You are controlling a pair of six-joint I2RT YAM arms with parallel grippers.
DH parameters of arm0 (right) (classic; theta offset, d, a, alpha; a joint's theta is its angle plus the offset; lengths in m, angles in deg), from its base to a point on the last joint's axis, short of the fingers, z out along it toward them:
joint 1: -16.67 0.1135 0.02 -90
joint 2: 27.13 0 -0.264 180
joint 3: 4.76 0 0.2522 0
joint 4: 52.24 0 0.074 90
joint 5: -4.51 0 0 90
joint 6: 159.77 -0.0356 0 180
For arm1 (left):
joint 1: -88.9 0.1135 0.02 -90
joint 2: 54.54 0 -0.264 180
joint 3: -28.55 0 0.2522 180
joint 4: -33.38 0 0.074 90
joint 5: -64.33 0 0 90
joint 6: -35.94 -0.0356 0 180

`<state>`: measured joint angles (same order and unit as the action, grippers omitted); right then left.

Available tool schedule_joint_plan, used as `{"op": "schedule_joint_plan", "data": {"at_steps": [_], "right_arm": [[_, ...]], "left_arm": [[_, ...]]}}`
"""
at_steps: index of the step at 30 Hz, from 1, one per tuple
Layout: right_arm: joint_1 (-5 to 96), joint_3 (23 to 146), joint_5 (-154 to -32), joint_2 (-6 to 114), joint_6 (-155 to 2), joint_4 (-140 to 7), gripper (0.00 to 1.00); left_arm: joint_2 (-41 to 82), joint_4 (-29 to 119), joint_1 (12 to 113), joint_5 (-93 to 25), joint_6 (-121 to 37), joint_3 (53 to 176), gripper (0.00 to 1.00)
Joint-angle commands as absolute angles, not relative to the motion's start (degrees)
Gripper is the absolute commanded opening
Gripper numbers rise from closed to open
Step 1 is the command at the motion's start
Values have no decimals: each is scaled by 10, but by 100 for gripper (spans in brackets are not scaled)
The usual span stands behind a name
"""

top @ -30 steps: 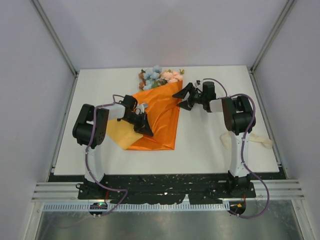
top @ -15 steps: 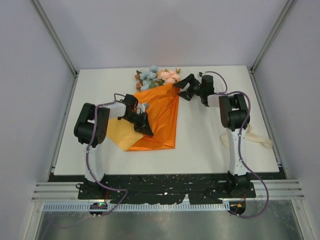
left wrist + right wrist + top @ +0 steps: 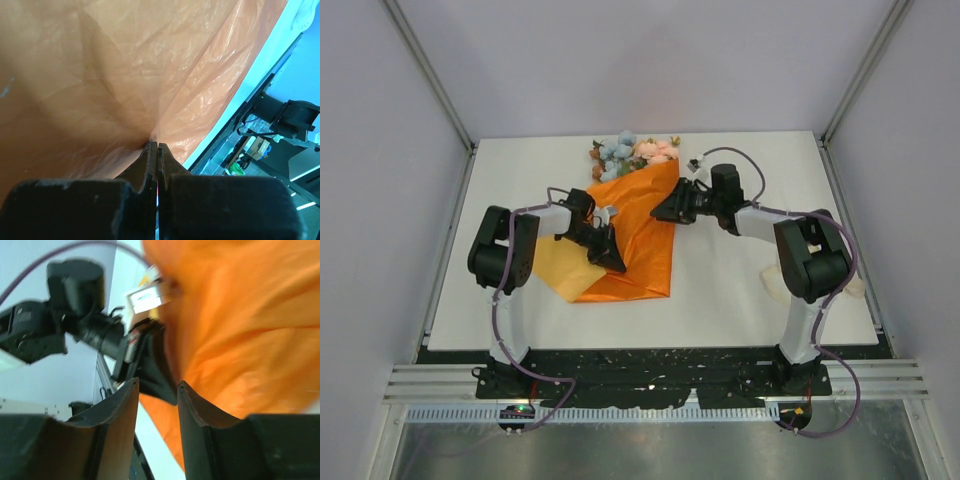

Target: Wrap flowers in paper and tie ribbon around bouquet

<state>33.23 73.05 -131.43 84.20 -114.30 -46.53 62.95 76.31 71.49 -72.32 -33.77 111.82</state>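
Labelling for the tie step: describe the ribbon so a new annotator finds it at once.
On the white table, go to the near right part, where the right arm stands upright. The ribbon lies there, partly hidden by that arm. It is the only limp cream strip, well apart from the orange paper and the flowers.

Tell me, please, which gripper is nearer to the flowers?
Right. The right gripper is over the paper just short of the flowers; the left gripper pinches the paper farther to the front.
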Motion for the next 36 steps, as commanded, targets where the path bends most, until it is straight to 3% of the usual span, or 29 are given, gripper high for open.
{"op": "schedule_joint_plan", "data": {"at_steps": [1,6,13,14,17,19,20,22,24,26,29,36], "right_arm": [[392,703,-1306,823,-1069,-510,39],[427,695,-1305,882,-1100,-494,25],[461,690,-1262,935,-1077,-548,22],[461,695,-1248,939,-1073,-564,24],[461,704,-1218,946,-1041,-624,25],[462,710,-1210,947,-1029,-637,26],[466,712,-1210,946,-1025,-641,26],[467,713,-1208,943,-1020,-647,26],[469,707,-1213,940,-1022,-639,26],[474,706,-1213,936,-1020,-635,27],[480,713,-1215,936,-1018,-638,26],[481,716,-1212,919,-1004,-642,27]], "left_arm": [[631,726,725,-677,-344,1092,0],[624,710,732,-679,-339,1084,0],[546,661,753,-692,-308,1035,1],[521,646,761,-695,-295,1020,6],[413,555,818,-700,-206,930,38],[343,565,869,-673,-192,890,51],[309,568,886,-669,-187,859,53],[258,556,934,-700,-178,821,47],[240,517,925,-734,-169,803,40],[246,478,894,-737,-155,803,39],[304,420,818,-737,-127,835,38],[477,399,764,-710,-108,953,39]]}}
